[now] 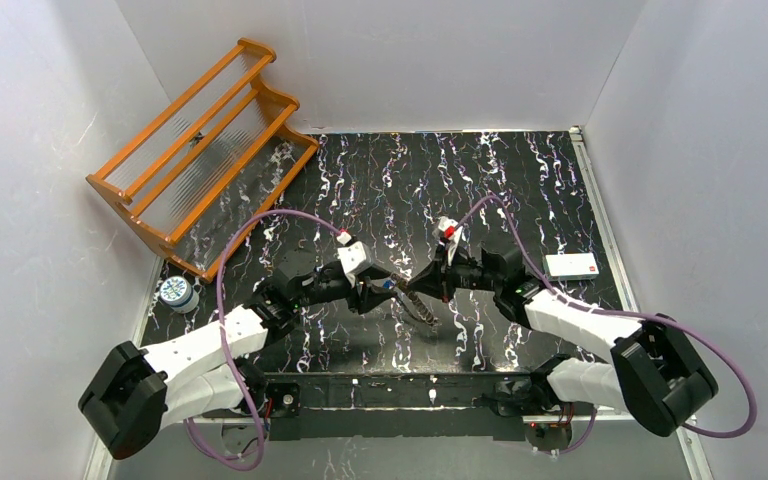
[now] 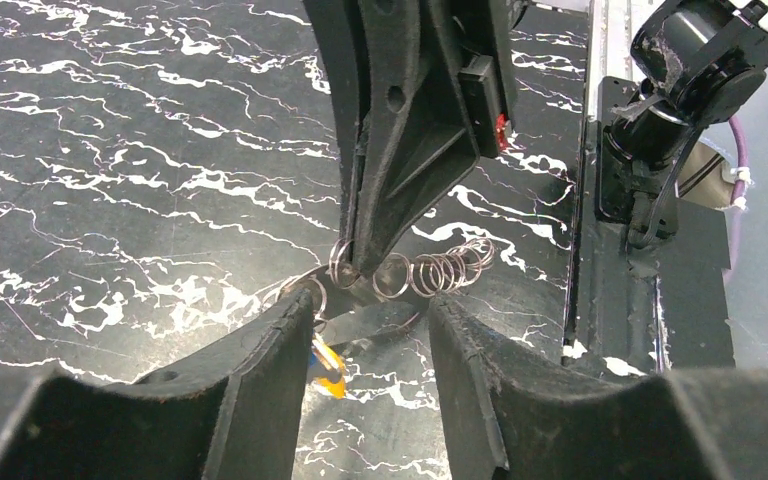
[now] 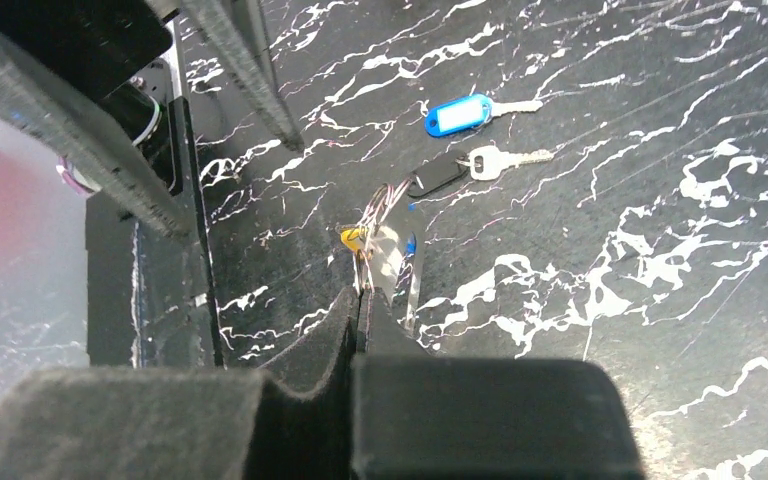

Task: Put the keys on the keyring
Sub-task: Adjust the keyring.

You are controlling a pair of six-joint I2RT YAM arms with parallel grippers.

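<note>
The right gripper (image 3: 362, 293) held its jaws shut on the wire keyring (image 2: 445, 270), whose loops hung between the half-open jaws of the left gripper (image 2: 370, 302). Two keys (image 3: 458, 114) lay on the table (image 3: 660, 250) beyond the right jaws.

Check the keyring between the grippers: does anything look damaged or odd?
Yes: the keyring, pinched in the right gripper, looks stretched into a loose spiral of wire loops rather than a tight ring. The blue-tagged key and black-tagged key lie off it on the table.
</note>
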